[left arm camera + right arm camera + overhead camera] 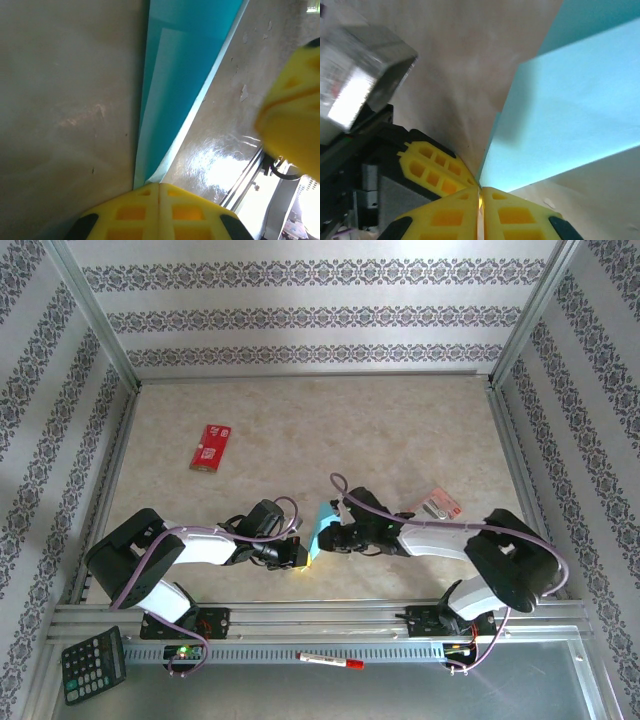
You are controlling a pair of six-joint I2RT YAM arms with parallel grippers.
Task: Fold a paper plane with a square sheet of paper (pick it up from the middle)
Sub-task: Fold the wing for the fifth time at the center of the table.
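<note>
The left tool (300,555) has its yellow fingers (190,212) pressed flat together, and a narrow end of the teal-blue sheet of paper (322,530) comes out from between them, so it is pinching the sheet. The right tool (327,538) is just beside it, tip to tip, and its fingers (515,215) are likewise pressed together but hold no part of the sheet. From the left wrist the paper (185,75) runs away from the grip as a long creased strip, one layer lying over another. From the right wrist it (580,100) spreads out broad and pale. I cannot tell whether its lower edge touches the table (400,430).

The sheet sits between the two tools, near the middle of the table's near side. A red rectangular packet (211,447) lies well apart to the far left. A small pink packet (440,503) lies near the right arm. A calculator (92,665) and a red-capped marker (330,660) rest on the metal ledge in front of the arm bases.
</note>
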